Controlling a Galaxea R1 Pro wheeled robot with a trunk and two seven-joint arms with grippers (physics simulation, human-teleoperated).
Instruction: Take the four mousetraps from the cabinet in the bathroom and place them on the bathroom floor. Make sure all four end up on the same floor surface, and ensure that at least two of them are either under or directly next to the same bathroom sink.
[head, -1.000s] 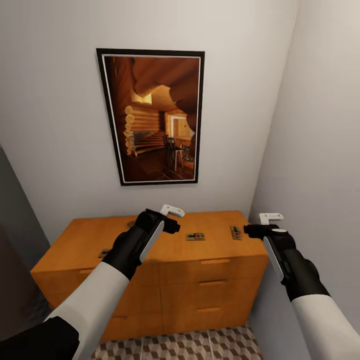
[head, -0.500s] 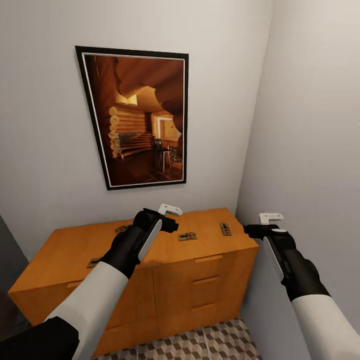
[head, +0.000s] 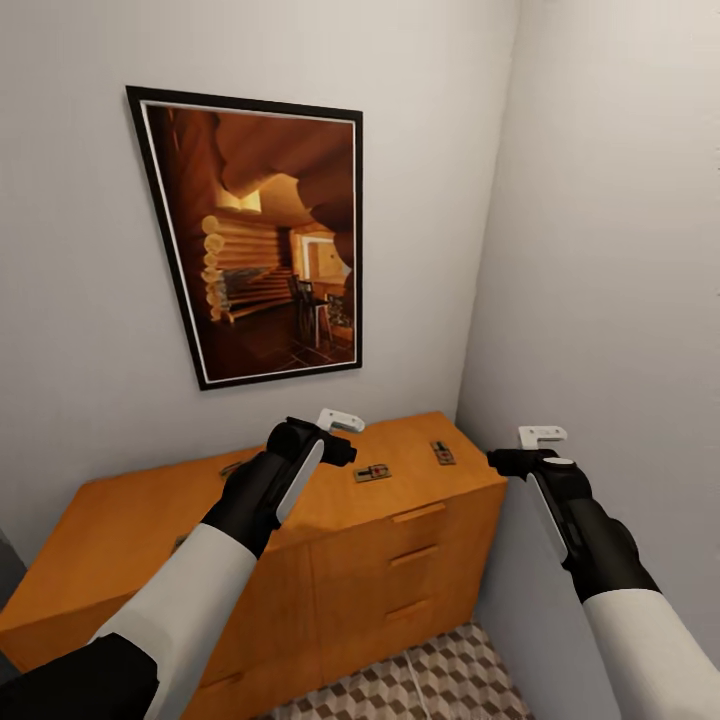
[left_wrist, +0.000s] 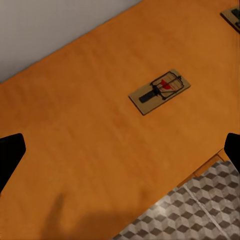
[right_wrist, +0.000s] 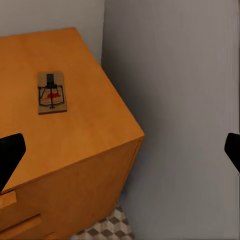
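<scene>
Head view: the whole scene has slid leftward and tilted since a second ago, a shift of the camera, not of the furniture; the cabinet (head: 300, 520) now sits angled into the corner, and the framed picture (head: 255, 235) of a log-cabin interior hangs nearer the left edge. Both arms are held in the same pose as before. The left gripper (head: 340, 421) hovers above the cabinet top, and the right gripper (head: 541, 436) hangs off the cabinet's right end, before the side wall (head: 620, 250). Four mousetraps lie on the top: one (head: 372, 472) just beyond the left gripper, another (head: 442, 453) near the right rear corner, and two partly hidden by the left arm. A strip of cube-patterned bathroom floor (head: 440, 680) shows at the cabinet's foot. No writing or label can be read.

Left wrist view: the jaws are spread wide, their dark tips at opposite edges. Between them a mousetrap (left_wrist: 160, 91) lies flat on the wood, red bit showing, with a second (left_wrist: 231, 16) clipped at the corner and floor tiles (left_wrist: 200, 210) past the cabinet edge.

Right wrist view: the jaws again stand wide apart. One mousetrap (right_wrist: 51, 92) rests near the cabinet's end, beside the grey wall (right_wrist: 175, 100).
</scene>
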